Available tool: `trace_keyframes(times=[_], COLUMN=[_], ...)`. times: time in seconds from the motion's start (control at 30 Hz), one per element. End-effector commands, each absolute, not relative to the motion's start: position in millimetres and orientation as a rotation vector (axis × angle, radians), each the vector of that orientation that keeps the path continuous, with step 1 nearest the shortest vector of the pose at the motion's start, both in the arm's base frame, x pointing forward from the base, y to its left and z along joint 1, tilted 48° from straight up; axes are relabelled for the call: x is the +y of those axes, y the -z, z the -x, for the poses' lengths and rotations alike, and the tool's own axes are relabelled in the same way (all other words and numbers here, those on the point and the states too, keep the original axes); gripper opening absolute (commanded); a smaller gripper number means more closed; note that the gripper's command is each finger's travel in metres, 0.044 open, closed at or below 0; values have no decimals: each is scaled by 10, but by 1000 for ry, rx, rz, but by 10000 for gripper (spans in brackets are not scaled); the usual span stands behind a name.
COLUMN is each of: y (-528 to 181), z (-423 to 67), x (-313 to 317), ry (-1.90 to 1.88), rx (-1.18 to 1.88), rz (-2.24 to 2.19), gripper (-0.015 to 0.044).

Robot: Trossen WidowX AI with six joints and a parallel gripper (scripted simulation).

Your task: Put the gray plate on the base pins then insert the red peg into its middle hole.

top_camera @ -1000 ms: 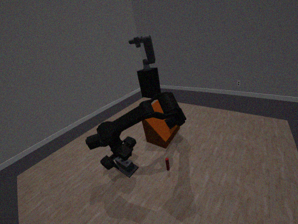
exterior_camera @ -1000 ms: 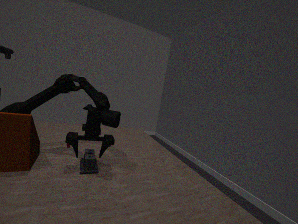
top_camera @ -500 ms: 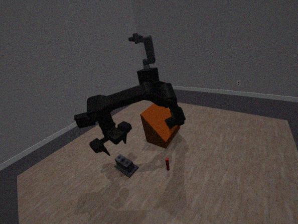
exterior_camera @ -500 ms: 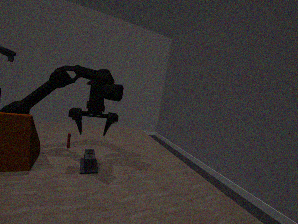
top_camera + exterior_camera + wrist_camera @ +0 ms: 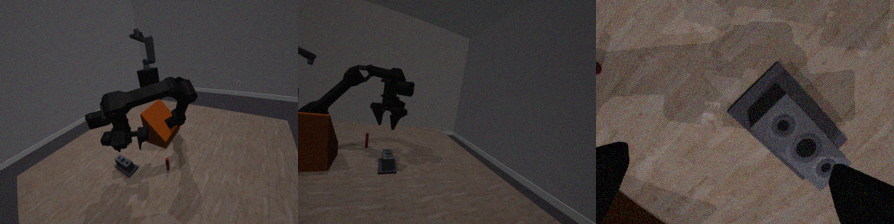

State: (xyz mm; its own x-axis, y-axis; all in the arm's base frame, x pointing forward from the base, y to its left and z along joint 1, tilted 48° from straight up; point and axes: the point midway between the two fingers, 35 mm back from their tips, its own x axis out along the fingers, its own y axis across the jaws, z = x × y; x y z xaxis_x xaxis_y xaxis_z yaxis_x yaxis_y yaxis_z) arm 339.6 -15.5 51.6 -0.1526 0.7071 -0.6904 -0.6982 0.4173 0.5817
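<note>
Wood-grain flooring under dim light, gray walls with a pale baseboard (image 5: 513, 173) running round the room. Nearest in the exterior view is the dark base (image 5: 387, 165) lying on the floor, with the gray plate (image 5: 387, 153) sitting on its far end. From the wrist view the plate (image 5: 798, 144) shows three holes in a row and looks flat on the base (image 5: 762, 99) — can't make out the pins themselves though.

Next back is the red peg (image 5: 366, 140), standing upright on the floor, well apart from the plate and off to the side toward the orange block (image 5: 313, 140). Same in the top view: peg (image 5: 167, 163) upright, plate (image 5: 124, 160) and base (image 5: 126, 169) off to one side of it.

Above all that hangs the claw (image 5: 386, 124), fingers spread wide and gripping nothing, tips pointing down, clear of the plate. In the top view the claw (image 5: 129, 148) hangs over the floor just beyond the plate. Farthest back, the black arm (image 5: 140, 96) arches over from the orange block (image 5: 156, 123) — and behind that a second, gray robot arm (image 5: 148, 50) stands on a black pedestal.
</note>
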Motion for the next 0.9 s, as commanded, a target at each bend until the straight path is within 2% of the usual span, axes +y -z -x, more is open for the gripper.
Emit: trace_keyframes(times=[0.0,0.6,0.87], y=[-983,-1375,-1380], z=[-3014,-2367,-2359], x=[194,585,592], ry=[-716,161,180], rx=[1602,1911,1914], rz=[-575,-1290,-1303], gripper=[440,440,440])
